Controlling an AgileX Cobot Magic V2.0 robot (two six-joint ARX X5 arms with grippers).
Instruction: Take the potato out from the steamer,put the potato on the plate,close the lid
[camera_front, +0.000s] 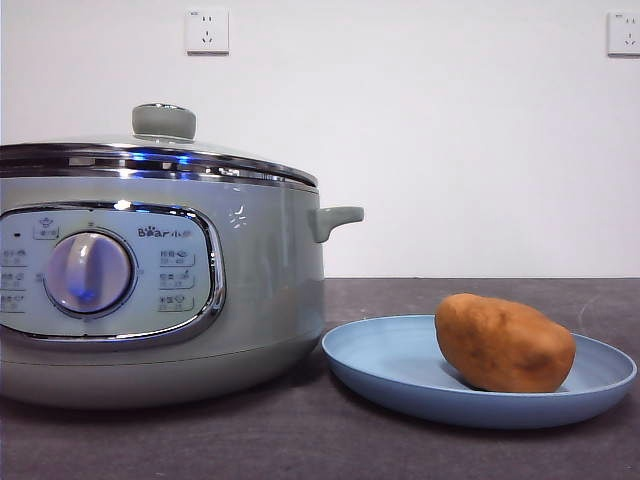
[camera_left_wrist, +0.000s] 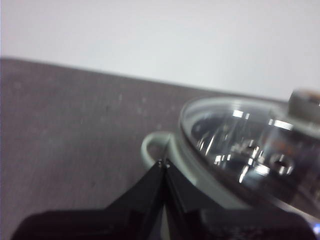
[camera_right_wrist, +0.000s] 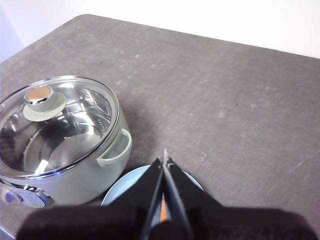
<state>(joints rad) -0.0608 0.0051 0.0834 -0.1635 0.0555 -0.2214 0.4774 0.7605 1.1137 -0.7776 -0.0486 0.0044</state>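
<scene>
Potato (camera_front: 504, 343) lying on its side on plate (camera_front: 400, 365), toward plate's right half in front view. Plate sitting on dark table (camera_right_wrist: 210, 80), just beside steamer (camera_front: 260, 270), near its side handle (camera_front: 335, 220). Lid (camera_right_wrist: 60, 125) resting closed on steamer, knob (camera_front: 164, 122) up. Left gripper (camera_left_wrist: 163, 164) hovering above steamer's edge, jaws pressed together, gripping nothing. Right gripper (camera_right_wrist: 165, 161) hanging above plate, jaws clenched together, empty.
</scene>
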